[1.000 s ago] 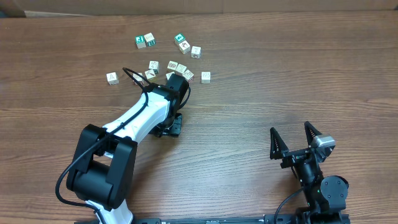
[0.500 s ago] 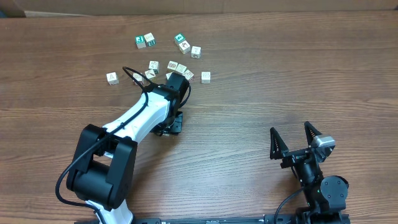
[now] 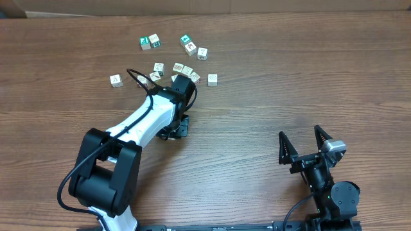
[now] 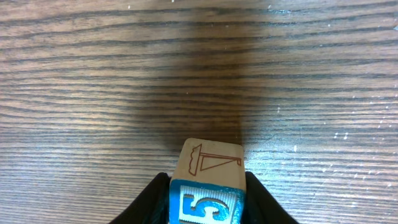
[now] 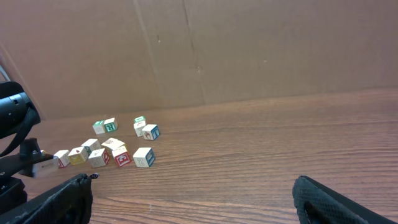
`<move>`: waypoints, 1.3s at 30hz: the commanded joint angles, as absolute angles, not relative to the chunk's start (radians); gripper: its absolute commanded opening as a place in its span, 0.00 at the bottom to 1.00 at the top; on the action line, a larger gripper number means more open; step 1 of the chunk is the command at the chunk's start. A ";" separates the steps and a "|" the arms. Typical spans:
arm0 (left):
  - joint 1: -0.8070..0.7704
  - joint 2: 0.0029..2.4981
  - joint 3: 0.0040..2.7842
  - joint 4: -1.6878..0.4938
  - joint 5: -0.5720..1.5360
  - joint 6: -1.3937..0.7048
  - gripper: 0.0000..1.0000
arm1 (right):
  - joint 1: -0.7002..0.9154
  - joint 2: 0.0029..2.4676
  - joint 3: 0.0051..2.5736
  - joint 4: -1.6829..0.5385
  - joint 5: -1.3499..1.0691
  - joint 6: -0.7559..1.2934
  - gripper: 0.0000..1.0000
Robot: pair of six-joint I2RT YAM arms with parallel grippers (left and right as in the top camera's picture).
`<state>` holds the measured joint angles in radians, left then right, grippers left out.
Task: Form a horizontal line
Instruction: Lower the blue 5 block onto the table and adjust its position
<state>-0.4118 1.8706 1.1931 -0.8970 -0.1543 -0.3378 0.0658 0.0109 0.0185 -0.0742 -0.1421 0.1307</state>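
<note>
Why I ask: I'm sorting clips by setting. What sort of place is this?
Probably a robotics lab bench, not a home: two robot arms at a wood-grain table, a plain cardboard wall behind it, and small picture cubes scattered about, one blue "5" cube in the left gripper.

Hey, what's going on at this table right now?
The left end effector is shut on a small wooden cube with a blue "5" face, close to the scattered cubes on the far side of the table. The right end effector sits open and idle, away from them. No tidy line shows yet.
</note>
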 commanded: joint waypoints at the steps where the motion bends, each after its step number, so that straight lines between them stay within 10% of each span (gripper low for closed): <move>1: -0.406 1.890 1.213 -0.897 -0.155 -0.340 0.30 | 0.061 0.003 0.008 -0.070 -0.143 0.133 1.00; 39: -0.406 1.890 1.213 -0.917 -0.130 -0.526 0.30 | 0.061 0.003 0.008 -0.070 -0.143 0.133 1.00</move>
<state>-0.4118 1.8706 1.1931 -0.9157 -0.1402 -0.4591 0.0658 0.0109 0.0185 -0.0742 -0.1421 0.1307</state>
